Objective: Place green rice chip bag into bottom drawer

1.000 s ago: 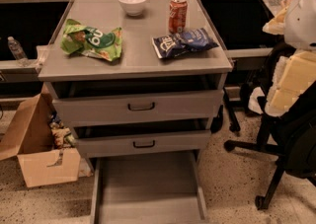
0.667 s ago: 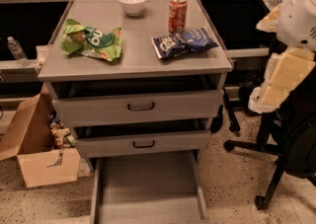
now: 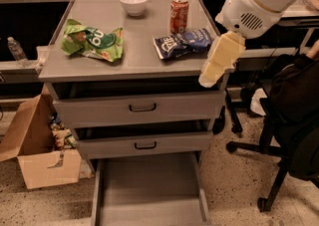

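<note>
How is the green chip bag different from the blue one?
The green bag is bright and lies on the left of the cabinet top; the blue bag is dark and lies on the right, by the can. The gripper hangs close to the blue bag, far from the green bag. Both are crumpled.

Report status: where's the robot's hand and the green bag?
Gripper at cabinet's right front edge. Green rice chip bag on top, left. Bottom drawer open. Blue chip bag lies between.
</note>
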`<action>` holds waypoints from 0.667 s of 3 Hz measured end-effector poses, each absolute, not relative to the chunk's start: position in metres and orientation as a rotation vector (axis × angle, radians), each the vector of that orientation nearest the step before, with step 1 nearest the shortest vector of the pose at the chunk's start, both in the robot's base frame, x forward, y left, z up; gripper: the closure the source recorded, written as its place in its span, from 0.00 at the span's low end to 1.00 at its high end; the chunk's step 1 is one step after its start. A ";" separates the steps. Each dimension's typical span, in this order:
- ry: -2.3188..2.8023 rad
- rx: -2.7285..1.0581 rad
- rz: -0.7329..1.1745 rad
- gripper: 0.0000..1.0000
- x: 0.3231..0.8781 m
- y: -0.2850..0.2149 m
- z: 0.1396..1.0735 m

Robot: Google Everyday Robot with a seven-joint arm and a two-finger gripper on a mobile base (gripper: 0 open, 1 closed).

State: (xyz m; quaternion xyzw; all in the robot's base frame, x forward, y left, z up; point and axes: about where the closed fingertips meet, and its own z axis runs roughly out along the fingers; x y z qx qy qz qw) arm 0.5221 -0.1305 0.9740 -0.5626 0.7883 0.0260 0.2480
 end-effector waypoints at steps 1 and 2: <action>2.143 -1.533 0.072 0.00 0.531 -0.126 0.972; 2.129 -1.529 0.074 0.00 0.555 -0.112 0.966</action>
